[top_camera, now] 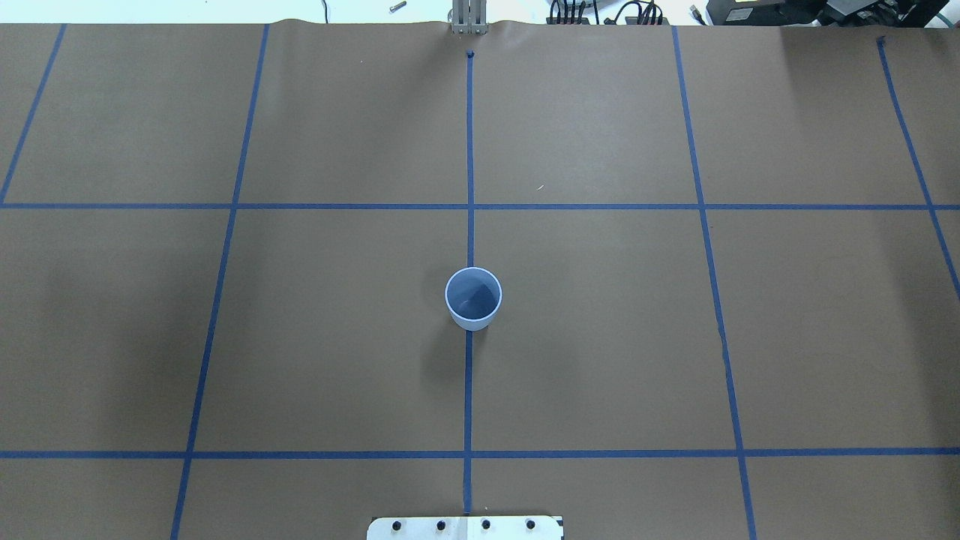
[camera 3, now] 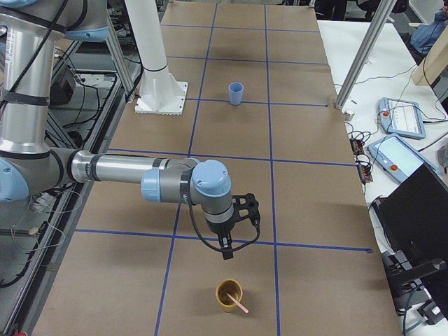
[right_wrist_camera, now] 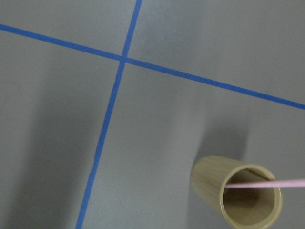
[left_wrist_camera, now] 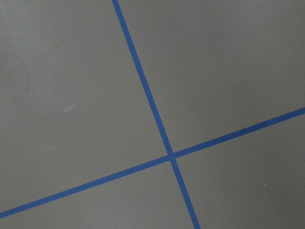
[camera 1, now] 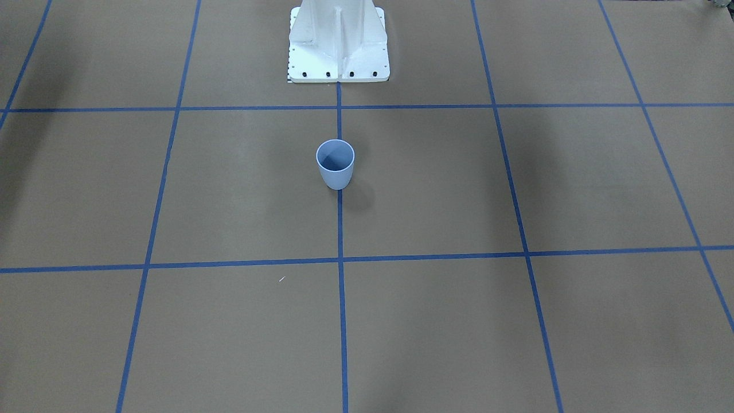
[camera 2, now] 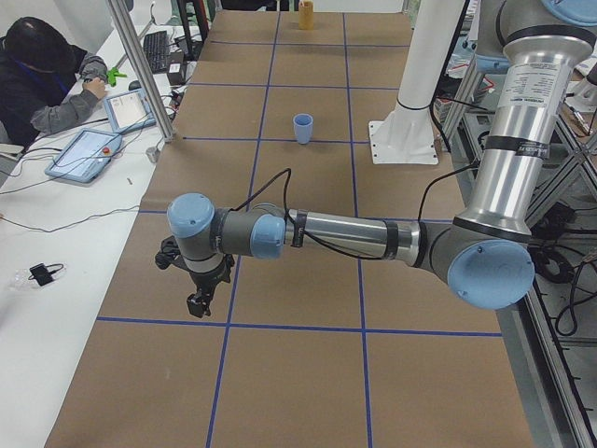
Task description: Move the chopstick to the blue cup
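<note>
Pink chopstick (right_wrist_camera: 286, 182) leans in tan cup (right_wrist_camera: 207, 180); blue cup (camera 1: 335, 176) upright, well apart; left tool (camera 2: 197, 304), right tool (camera 3: 227, 251): opening unclear.

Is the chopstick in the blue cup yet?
No, the blue cup stands empty in the overhead view, while the chopstick leans inside the tan cup.

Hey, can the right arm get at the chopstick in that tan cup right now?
Probably yes. The right gripper hangs just short of the tan cup. The chopstick leans out over its rim, and nothing stands between them.
</note>
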Action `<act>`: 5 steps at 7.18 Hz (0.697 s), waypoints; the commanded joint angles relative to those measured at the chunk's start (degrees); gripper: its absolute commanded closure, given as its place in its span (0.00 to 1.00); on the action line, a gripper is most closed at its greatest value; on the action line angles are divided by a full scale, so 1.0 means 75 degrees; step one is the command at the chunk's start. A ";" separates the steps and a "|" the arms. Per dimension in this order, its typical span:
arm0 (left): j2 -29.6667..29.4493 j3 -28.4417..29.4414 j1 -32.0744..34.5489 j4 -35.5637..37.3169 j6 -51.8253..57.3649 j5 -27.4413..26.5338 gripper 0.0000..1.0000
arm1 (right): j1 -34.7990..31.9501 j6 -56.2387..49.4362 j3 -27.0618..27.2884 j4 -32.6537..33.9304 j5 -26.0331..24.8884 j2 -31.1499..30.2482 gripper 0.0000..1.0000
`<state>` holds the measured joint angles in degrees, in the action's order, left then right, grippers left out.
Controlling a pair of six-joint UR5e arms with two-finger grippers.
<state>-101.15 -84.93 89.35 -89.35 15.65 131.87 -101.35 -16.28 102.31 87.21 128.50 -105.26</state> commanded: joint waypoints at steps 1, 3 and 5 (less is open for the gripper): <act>0.0139 -0.0078 0.0005 -0.0028 0.0000 0.0007 0.01 | -0.0640 0.1563 -0.1107 -0.1409 -0.0082 -0.0074 0.01; 0.0501 -0.0568 0.0005 -0.0017 0.0000 0.0007 0.01 | -0.0654 0.4067 -0.2270 -0.3557 -0.0106 0.0088 0.02; 0.0772 -0.0980 0.0005 -0.0005 0.0000 0.0007 0.01 | -0.0654 0.4923 -0.2869 -0.4209 -0.0782 0.0368 0.04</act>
<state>-96.50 -90.49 89.38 -89.46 15.65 131.92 -106.21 15.89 84.10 59.13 125.61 -104.12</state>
